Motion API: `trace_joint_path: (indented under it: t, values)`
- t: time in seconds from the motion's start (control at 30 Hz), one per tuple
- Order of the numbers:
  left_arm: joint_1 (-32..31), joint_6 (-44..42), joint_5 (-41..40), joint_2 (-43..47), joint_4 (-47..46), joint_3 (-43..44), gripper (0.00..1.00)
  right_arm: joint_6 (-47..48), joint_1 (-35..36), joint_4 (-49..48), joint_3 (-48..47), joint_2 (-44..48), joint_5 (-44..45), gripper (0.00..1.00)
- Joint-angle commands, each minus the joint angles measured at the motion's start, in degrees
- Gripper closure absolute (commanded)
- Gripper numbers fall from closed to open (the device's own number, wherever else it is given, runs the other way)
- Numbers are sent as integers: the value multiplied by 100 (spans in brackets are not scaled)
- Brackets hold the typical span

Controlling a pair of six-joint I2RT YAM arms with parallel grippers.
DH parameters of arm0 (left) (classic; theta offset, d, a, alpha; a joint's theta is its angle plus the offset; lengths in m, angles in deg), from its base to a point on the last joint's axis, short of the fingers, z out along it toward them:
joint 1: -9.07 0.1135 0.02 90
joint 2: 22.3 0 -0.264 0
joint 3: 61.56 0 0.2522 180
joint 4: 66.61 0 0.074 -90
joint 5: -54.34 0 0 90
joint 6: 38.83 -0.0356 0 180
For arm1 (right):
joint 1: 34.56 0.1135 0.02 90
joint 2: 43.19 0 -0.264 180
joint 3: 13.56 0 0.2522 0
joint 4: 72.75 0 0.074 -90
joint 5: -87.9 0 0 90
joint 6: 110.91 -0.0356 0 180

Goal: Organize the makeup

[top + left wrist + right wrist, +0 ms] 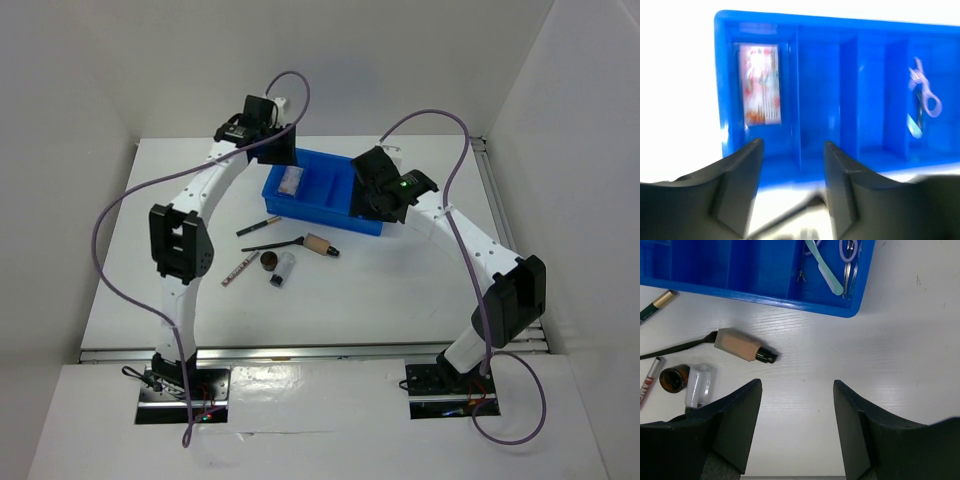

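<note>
You have the pink packet (760, 85) in one end compartment of the blue tray (720, 75) and the lilac scissors (927, 97) in the other. Left on the counter (890, 365) are the beige tube (740, 346), brown pot (674, 378), clear cylinder (699, 385), black wand (675, 349) and two pencils (258, 226). Your left tool (794, 150) and right tool (797, 390) both hang spread and empty.

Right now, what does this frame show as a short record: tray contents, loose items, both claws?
in blue tray: pinkish packet in one end compartment, lilac-green tools in the opposite end compartment
loose on table: beige tube, brown pot, clear cylinder, black wand, dark pencil, reddish pencil
left claw: open, empty, facing tray
right claw: open, empty, above table
</note>
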Motion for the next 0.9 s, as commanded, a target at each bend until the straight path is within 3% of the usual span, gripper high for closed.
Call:
trace_joint_path:
  t: [0.0, 0.07, 0.1, 0.2, 0.37, 0.5, 0.67, 0.87]
  values:
    - [9, -45, -132, 1425, -69, -516, 39, -52, 32, -7, -152, 144, -10, 35]
    - [9, 17, -264, 1857, -69, -1207, 50, 132, 260, -147, -152, 75, -175, 38]
    - [70, 112, -368, 2068, 18, -1438, 63, 289, 356, -236, -152, 22, -290, 38]
    - [281, 543, -571, 2825, 396, -2335, 74, 922, 725, -377, -204, -389, -536, 35]
    - [483, 939, -1168, 3941, 889, -3688, 68, 1984, 1033, -439, -328, -1173, -941, 21]
    - [545, 992, -1169, 4899, 889, -4900, 60, 2644, 1095, -623, -538, -1806, -767, 8]
    - [625, 992, -1283, 5577, 942, -5237, 54, 3129, 1034, -1211, -591, -2333, -739, 1]
    - [686, 992, -1231, 5429, 995, -5176, 52, 3490, 982, -1660, -723, -2772, -959, 1]
